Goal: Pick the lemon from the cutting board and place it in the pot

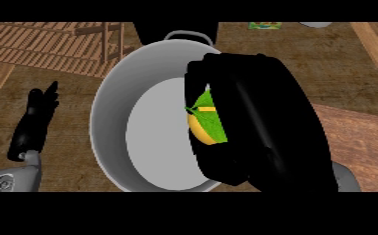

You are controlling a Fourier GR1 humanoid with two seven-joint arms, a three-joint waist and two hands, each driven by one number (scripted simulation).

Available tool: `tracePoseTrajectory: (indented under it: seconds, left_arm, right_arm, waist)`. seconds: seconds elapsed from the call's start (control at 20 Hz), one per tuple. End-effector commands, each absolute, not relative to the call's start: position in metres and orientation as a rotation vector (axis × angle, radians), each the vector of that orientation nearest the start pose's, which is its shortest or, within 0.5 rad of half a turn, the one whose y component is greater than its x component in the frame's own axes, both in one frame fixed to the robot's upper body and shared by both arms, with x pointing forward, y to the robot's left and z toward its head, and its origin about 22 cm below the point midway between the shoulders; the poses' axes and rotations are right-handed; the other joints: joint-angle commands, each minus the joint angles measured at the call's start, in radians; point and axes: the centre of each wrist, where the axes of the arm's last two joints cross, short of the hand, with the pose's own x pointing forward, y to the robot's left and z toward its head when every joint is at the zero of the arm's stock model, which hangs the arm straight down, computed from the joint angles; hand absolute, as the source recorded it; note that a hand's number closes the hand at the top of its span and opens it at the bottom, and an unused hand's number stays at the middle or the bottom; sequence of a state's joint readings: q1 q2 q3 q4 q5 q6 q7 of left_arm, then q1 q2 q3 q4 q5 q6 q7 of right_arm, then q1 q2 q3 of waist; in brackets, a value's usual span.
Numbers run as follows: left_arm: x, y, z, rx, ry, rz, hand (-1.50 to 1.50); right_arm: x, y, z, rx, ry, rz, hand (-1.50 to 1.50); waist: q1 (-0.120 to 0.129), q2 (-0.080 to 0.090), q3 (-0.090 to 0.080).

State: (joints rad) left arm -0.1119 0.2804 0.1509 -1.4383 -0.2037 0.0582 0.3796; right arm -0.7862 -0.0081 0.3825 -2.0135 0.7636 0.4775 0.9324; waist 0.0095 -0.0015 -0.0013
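1. right hand (258, 124): big black mass at centre-right of the head view, directly over the pot (111, 114), covering the pot's right side and right rim

2. right hand state: fingers curled round the lemon (201, 131), holding it. Fingers wrap from above and from below, with the fruit showing in the gap on the hand's left edge

3. lemon: only a small part shows, a yellow body with a green leaf-like patch above it; the rest is hidden inside the hand. It sits at the hand's left side, facing the middle of the pot

4. lemon vs pot: seen from above it lies over the pot's pale floor, inside the rim outline, right of the floor's centre. Cannot tell whether it touches the floor or hangs above it

5. pot: light grey, round, wide rim, one loop handle visible at the top edge (188, 35). Visible floor is bare

6. left hand (33, 121): low at the left edge, fingers straight and pointing up, resting, holding nothing, well apart from the pot's left wall. Grey forearm (18, 176) below it

7. cutting board (351, 134): reddish-brown wooden slab at the right, partly behind the right hand

8. wooden slatted rack (59, 46) at top left, behind the pot, on the brown counter (66, 144)
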Motion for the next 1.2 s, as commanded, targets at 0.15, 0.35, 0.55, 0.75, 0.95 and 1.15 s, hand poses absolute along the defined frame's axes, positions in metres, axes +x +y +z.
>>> tracePoseTrajectory:
  seconds: [0.15, 0.35, 0.55, 0.75, 0.95, 1.15]
  left_arm:
    - [0.267, 0.327, 0.021, 0.515, -1.168, -0.108, 0.0]
    - [0.282, 0.311, 0.04, 0.506, -1.166, -0.116, 0.0]
    - [0.271, 0.326, 0.022, 0.497, -1.168, -0.117, 0.0]
    - [0.266, 0.321, 0.027, 0.513, -1.17, -0.127, 0.0]
    - [0.26, 0.31, 0.026, 0.501, -1.168, -0.11, 0.0]
    - [0.262, 0.332, 0.032, 0.534, -1.153, -0.096, 0.0]
  right_arm:
    - [0.267, -0.042, 0.228, -0.626, -1.528, 0.951, 1.5]
    - [0.267, -0.03, 0.209, -0.52, -1.518, 0.929, -1.5]
    - [0.263, -0.027, 0.185, -0.388, -1.596, 0.754, -1.5]
    - [0.278, -0.037, 0.183, -0.353, -1.71, 0.494, -1.5]
    - [0.289, -0.052, 0.188, -0.331, -1.774, 0.275, -1.5]
    - [0.28, -0.103, 0.189, -0.364, -1.789, 0.148, -1.5]
  waist:
    - [0.012, 0.005, 0.0]
    - [0.004, 0.003, 0.001]
    - [0.009, 0.004, 0.001]
    - [0.019, 0.005, 0.002]
    - [0.011, 0.003, 0.002]
    - [-0.011, 0.0, 0.002]
